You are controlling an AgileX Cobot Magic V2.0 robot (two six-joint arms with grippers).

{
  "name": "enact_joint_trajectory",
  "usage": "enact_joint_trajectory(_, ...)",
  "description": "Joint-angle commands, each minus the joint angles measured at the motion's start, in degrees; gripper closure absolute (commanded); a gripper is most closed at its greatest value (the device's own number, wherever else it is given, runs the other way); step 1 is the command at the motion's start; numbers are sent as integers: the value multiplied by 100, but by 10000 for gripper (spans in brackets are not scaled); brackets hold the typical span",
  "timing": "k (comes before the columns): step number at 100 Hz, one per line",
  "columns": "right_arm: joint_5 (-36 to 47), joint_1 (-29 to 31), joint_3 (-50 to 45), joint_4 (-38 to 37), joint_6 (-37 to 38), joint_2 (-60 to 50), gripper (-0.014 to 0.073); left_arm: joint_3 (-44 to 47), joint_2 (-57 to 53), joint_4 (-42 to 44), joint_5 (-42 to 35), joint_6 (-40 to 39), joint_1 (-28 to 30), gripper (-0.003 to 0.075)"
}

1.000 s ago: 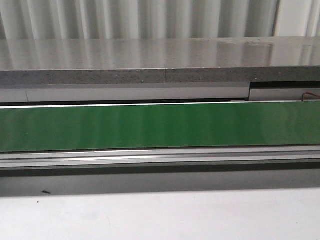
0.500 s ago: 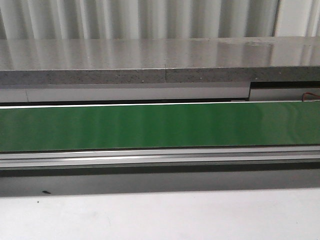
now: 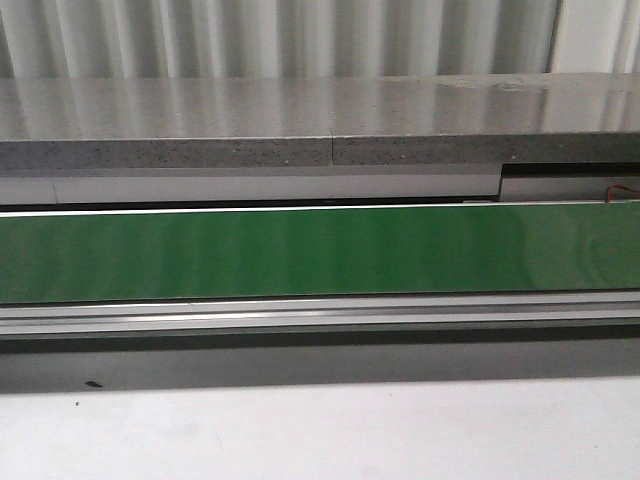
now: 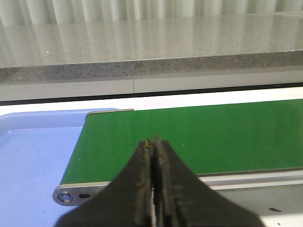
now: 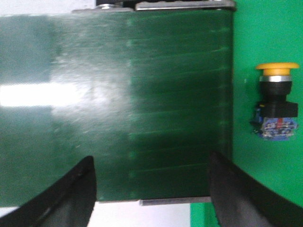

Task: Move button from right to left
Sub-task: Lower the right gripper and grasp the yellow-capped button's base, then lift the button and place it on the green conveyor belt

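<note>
The button [image 5: 276, 101], with a round yellow cap and a blue-grey blocky body, lies on its side on a bright green surface [image 5: 270, 38] in the right wrist view. It rests just past the end of the dark green conveyor belt [image 5: 118, 104]. My right gripper [image 5: 150, 163] is open above the belt, and the button sits outside its fingers, beside one of them [image 5: 236, 194]. My left gripper [image 4: 153, 142] is shut with nothing in it, over the belt's other end [image 4: 199, 137]. Neither gripper nor the button shows in the front view.
A blue tray [image 4: 33, 156] lies beside the belt's end roller bracket [image 4: 71, 195] in the left wrist view. A long grey stone ledge [image 3: 320, 125] runs behind the green belt [image 3: 320, 250]. The white table [image 3: 320, 435] lies in front.
</note>
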State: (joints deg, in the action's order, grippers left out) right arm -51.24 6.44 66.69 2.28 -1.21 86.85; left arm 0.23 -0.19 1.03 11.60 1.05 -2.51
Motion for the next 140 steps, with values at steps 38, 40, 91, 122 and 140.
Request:
enact_joint_trajectory(38, 125, 1855, 397, -21, -135, 618, 86, 215, -184, -11, -436, -61, -42, 741)
enact_joint_trajectory(40, 120, 1905, 397, -21, -150, 661, 86, 215, -184, -11, -436, -61, -42, 741)
enact_joint_trajectory(91, 243, 2017, 737, 216, -1336, 1680, 86, 215, -184, -11, -436, -61, -42, 741)
enact_joint_trajectory(122, 658, 1775, 737, 206, -1447, 2152, 86, 215, -184, -11, -436, -61, -42, 741)
enact_joint_trajectory(140, 656, 1775, 737, 193, -1447, 2274, 216, 215, -184, -11, -436, -61, -42, 741)
